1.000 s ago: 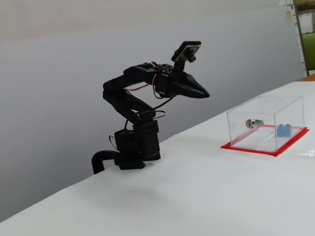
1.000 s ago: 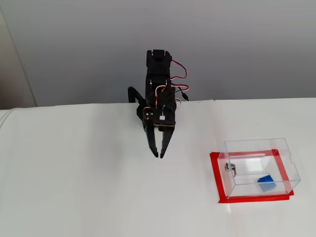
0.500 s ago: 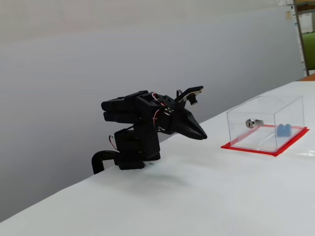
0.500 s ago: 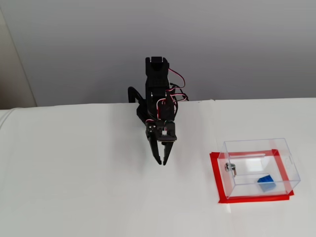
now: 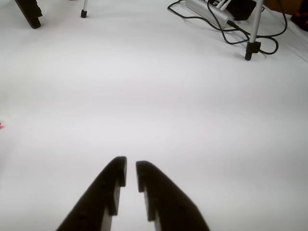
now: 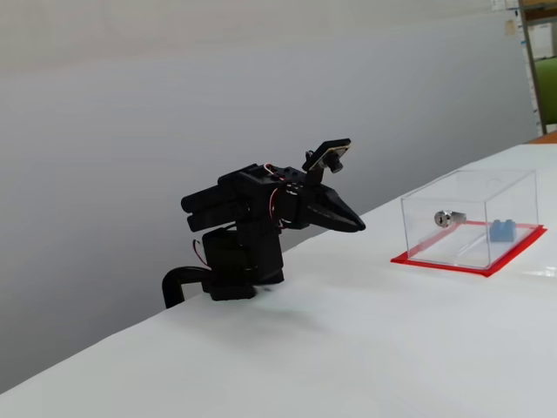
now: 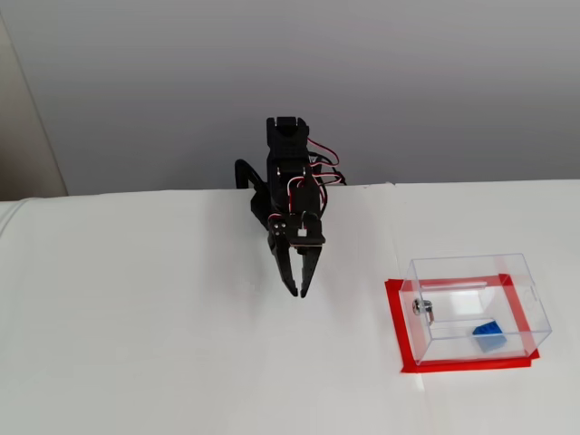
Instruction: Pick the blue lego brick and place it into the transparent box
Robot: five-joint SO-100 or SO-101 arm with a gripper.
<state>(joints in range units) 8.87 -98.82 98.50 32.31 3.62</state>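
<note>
The blue lego brick (image 6: pixel 500 230) (image 7: pixel 489 335) lies inside the transparent box (image 6: pixel 513 187) (image 7: pixel 535 308), on its red base (image 6: pixel 439 263) (image 7: pixel 395 317). My gripper (image 6: pixel 357 225) (image 7: pixel 297 292) (image 5: pixel 131 166) hangs low over the bare white table, well to the left of the box in both fixed views. It is shut, with only a thin slit between the fingers and nothing held. The arm is folded back over its base. In the wrist view neither the brick nor the box shows.
A small silver metal lock is fixed in the box's wall. In the wrist view, a tripod leg (image 5: pixel 251 45) with cables (image 5: pixel 216 21) stands at the top right and a black foot (image 5: pixel 29 12) at the top left.
The arm has folded down from a raised pose, bringing the gripper low over the table, then tipped it slightly upward. The gripper stayed shut. Brick and box have not moved.
</note>
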